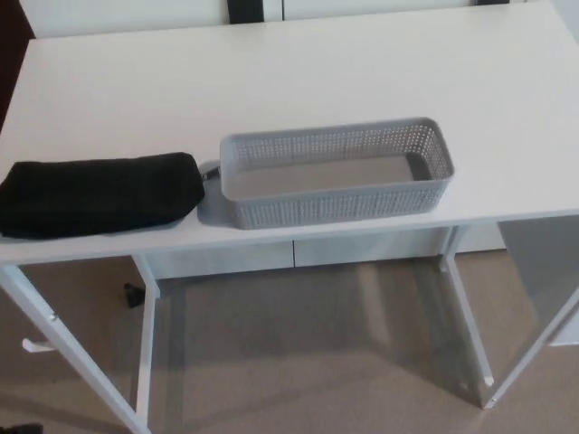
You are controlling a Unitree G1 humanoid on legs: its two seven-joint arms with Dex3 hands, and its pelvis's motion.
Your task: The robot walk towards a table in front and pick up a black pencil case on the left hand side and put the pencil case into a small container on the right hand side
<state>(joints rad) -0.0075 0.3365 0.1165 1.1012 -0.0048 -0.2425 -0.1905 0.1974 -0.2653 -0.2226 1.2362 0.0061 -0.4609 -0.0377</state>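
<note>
A black pencil case (95, 195) lies flat near the front left edge of the white table (298, 81). Its zip pull points right, toward a grey perforated basket (335, 172) that stands just beside it at the table's front middle. The basket holds nothing that I can see. Only the dark tip of my left hand shows in the bottom left corner of the head view.
White table legs (466, 316) and a crossbar stand below the top, over beige carpet (298, 362). A small dark object (134, 295) lies on the floor under the left side. White cabinets run behind the table.
</note>
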